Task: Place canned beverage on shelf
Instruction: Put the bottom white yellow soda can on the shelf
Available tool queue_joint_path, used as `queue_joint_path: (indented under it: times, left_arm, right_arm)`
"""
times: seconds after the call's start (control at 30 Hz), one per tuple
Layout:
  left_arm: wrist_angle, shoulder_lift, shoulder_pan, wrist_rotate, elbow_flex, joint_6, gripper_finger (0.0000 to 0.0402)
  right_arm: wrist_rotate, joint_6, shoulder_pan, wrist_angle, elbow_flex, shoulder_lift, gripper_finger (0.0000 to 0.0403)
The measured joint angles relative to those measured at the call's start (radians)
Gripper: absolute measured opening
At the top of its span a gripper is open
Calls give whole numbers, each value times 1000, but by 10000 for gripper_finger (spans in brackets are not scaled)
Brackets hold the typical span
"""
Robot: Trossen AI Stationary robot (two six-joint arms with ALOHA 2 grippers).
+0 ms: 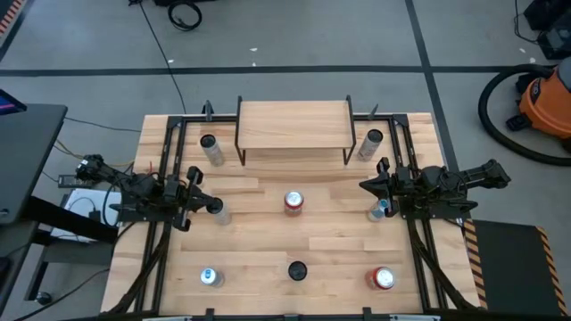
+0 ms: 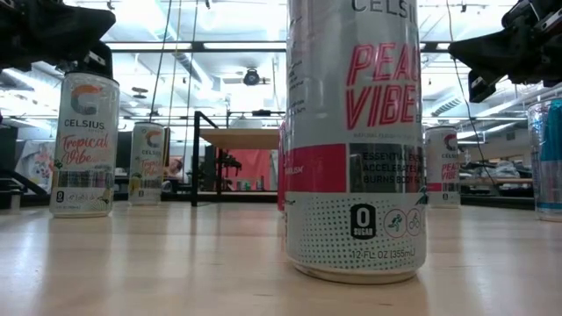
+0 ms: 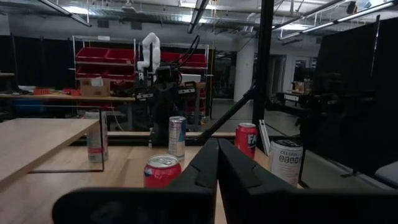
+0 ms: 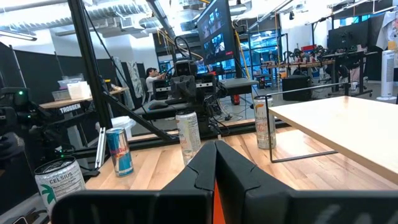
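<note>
Left tool [image 1: 217, 206] closed, red-topped can [image 1: 293, 201] upright

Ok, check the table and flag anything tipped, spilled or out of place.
Nothing stands out. Every can in the high view stands upright, including the red-topped can at the centre, with no spill on the wood. The shelf sits square at the far edge, its top bare. The left gripper and right gripper hover with jaws shut.

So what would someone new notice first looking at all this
Probably the empty shelf at the table's far edge, with cans scattered over the wood in front of it. A red-topped can stands mid-table between the left gripper and right gripper, both jaws shut and holding nothing.
</note>
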Motion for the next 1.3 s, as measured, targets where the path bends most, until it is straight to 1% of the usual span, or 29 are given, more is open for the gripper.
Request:
queue_joint_path:
  times: [0.1,0.2,0.3,0.43,0.63,0.77,0.9,1.07,1.2,1.3]
  left_arm:
    - [0,0,0,0,0,2,45]
    - [0,0,0,0,0,12,84]
    - [0,0,0,1,0,82,126]
    - [-13,0,0,2,0,127,175]
    - [-20,1,0,2,0,134,228]
    - [-19,0,-2,3,0,114,250]
    - [-27,1,-2,1,0,87,263]
    - [-29,1,-2,-9,0,87,268]
    - [-28,1,-2,-14,0,137,268]
    - [-28,4,-2,-15,0,146,268]
  right_arm:
    - [0,0,0,0,0,0,16]
    - [0,0,0,0,0,0,16]
    - [0,0,0,0,0,0,16]
    - [0,0,0,0,0,0,16]
    - [0,0,0,0,0,0,16]
    - [0,0,0,0,0,0,16]
    - [0,0,0,0,0,0,16]
    - [0,0,0,0,0,0,16]
    - [0,0,0,0,0,0,16]
    - [0,0,0,0,0,0,16]
